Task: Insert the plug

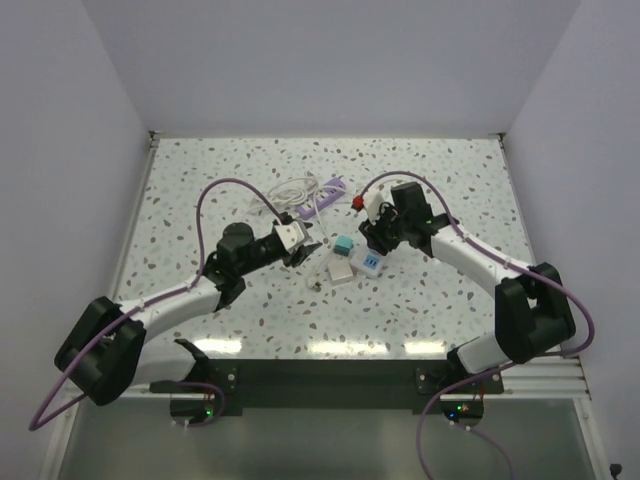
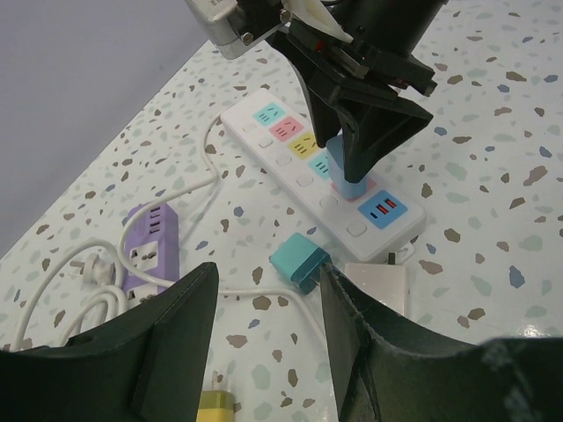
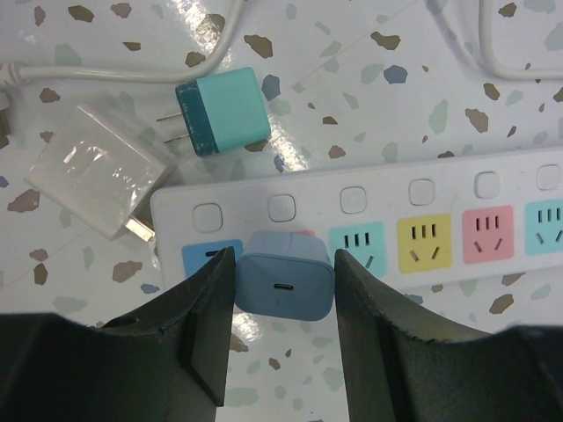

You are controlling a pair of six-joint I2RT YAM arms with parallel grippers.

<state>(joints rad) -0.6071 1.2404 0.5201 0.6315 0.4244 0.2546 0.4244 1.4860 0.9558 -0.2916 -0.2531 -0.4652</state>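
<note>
A white power strip (image 3: 378, 202) with coloured sockets lies mid-table; it also shows in the left wrist view (image 2: 290, 145) and, mostly hidden under my right arm, in the top view (image 1: 372, 262). My right gripper (image 3: 283, 299) is shut on a light blue plug (image 3: 284, 283), which stands upright on the strip's pink socket (image 2: 354, 186), between the blue USB panel and the teal socket. My left gripper (image 2: 268, 352) is open and empty, high over the table just short of a teal plug (image 2: 299, 261). In the top view it (image 1: 300, 245) sits left of the strip.
The teal plug (image 3: 224, 112) and a white adapter (image 3: 97, 183) lie loose beside the strip's near end. A purple power strip (image 2: 149, 246) with a coiled white cable (image 1: 290, 190) lies behind the left gripper. A yellow plug (image 2: 215, 406) lies under the left fingers.
</note>
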